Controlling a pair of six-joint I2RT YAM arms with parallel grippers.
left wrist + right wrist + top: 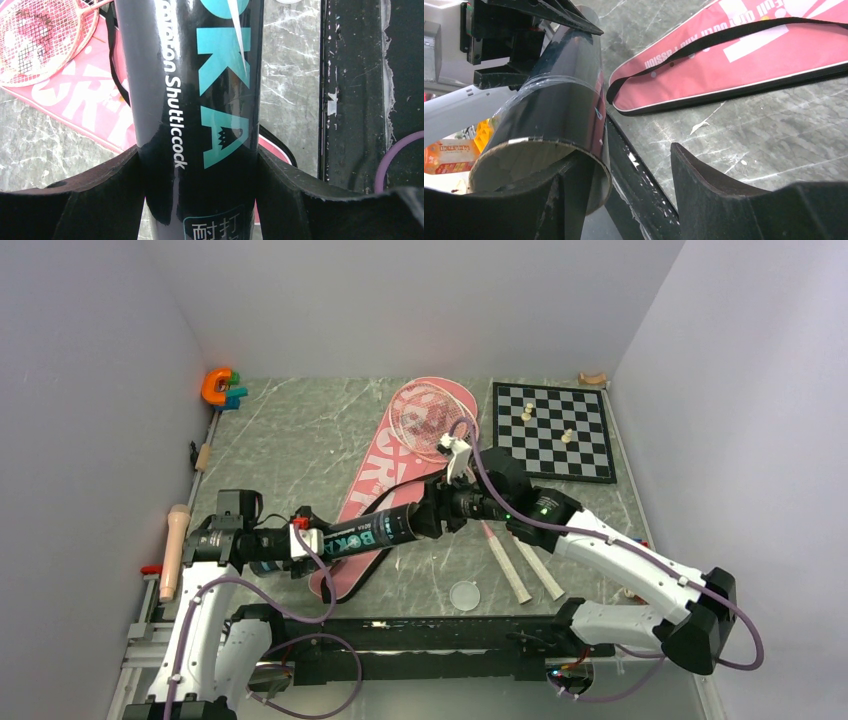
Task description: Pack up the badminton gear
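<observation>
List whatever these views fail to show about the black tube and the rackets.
- Black tube, inside: in the right wrist view, a finger of the right gripper sits in the mouth and blocks the depth, so the contents cannot be told.
- Rackets, shafts: in the top view, the right arm covers their middle.
- Clear disc: in the top view, too small to identify.

From my seat I look down on a grey-green marbled counter (300, 440) streaked with pale veins. Plain white walls box it in: a far wall (420, 300), a left wall (80, 390) and a right wall (750, 360). A black rail (450, 625) runs along the counter's near edge. The light is soft and even, and the shadows are faint.
</observation>
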